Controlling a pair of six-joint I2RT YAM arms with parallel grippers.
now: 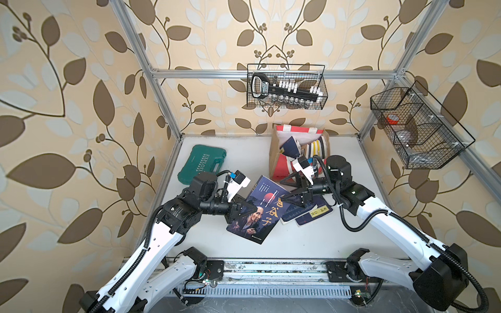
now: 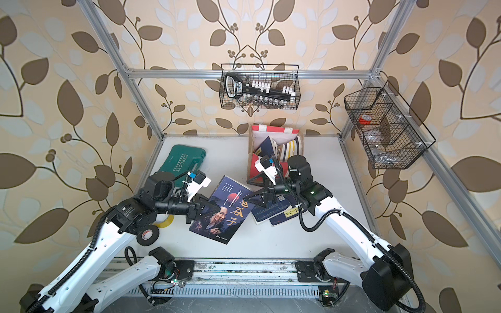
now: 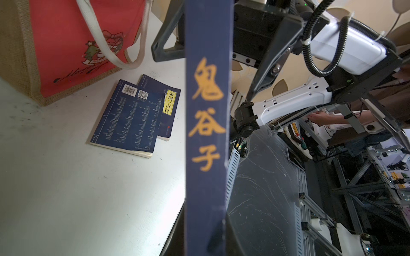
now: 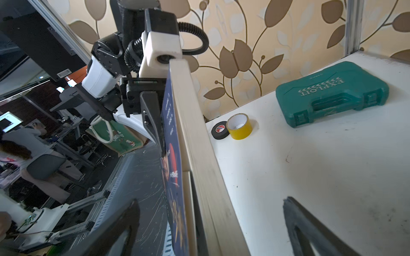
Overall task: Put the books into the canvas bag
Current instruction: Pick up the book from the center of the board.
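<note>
From my station I saw the left tool (image 1: 243, 210) clamped on the left edge of the dark blue book (image 1: 261, 214), the one with an old man's portrait and large orange characters. The tool held the book up off the table (image 1: 244, 154), tilted, with the cover turned towards the overhead camera in both top views.

The right tool (image 1: 292, 191) had its jaws wide apart, one on each side of the book's far right corner. In the right wrist view its fingers (image 4: 292, 210) flanked the book's pale page edge, with a bare gap on either side, so nothing was gripped there.

The canvas bag (image 1: 273, 151) stood upright at the back of the table, just behind the right tool, with its mouth open upward. Several books in the bag (image 1: 291, 146) leaned on end against the white lining. The held book hung in front of the bag on the robot's side, its upper corner close to the red front panel but outside it.

Two more lay flat on the table below the right tool, overlapping. One was a navy book (image 3: 126, 119) lying back cover up. It lay partly over a labelled navy book (image 3: 169, 104) with a yellow title strip. Both were near the bag's front.

A green case (image 1: 202, 162) lay well to the left.
</note>
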